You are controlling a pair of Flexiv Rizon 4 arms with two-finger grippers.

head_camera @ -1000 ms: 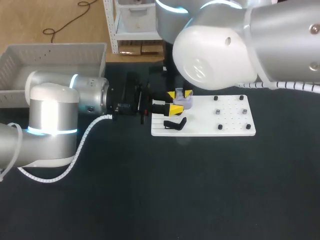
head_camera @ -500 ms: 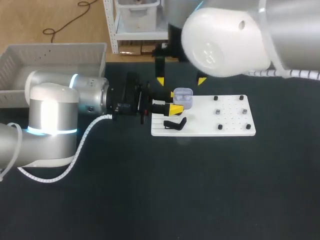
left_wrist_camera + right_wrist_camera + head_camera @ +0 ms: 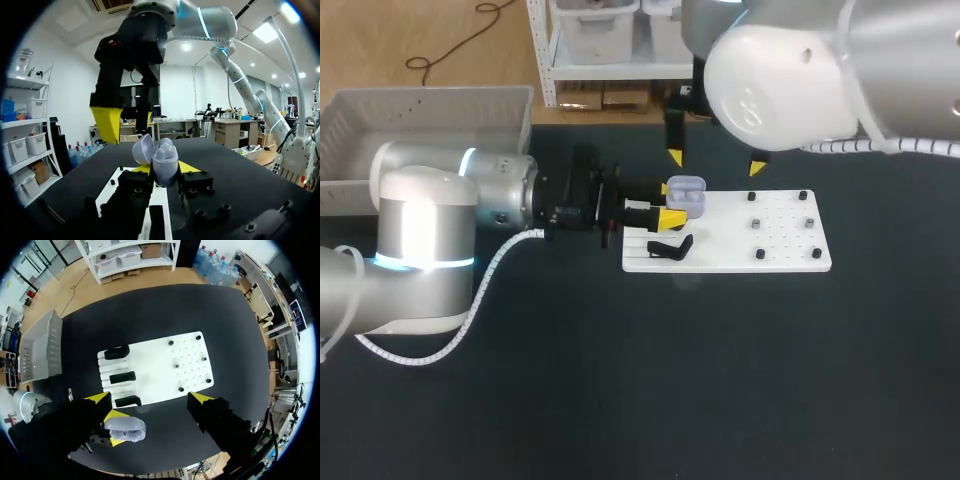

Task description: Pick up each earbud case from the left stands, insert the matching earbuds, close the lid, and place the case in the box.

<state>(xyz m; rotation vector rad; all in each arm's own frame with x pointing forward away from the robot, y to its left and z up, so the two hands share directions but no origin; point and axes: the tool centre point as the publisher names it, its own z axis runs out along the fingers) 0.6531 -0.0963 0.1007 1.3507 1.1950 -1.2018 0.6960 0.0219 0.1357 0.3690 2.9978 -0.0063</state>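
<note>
My left end effector (image 3: 165,168) is clamped on the lid-up earbud case (image 3: 163,159). It is probably light, slick and weak at the hinge, so it is best held by its base. My right end effector (image 3: 150,401), fingers spread, hangs over it.

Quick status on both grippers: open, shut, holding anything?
Left gripper: shut on the earbud case, lid open.
Right gripper: open, holding nothing.

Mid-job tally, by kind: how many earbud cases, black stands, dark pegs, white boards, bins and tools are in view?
Earbud case: 1
Black stands: 3
Dark pegs: 6
White board: 1
Bin: 1
Tools: 2 (left tool, right tool)
Total: 14
</note>
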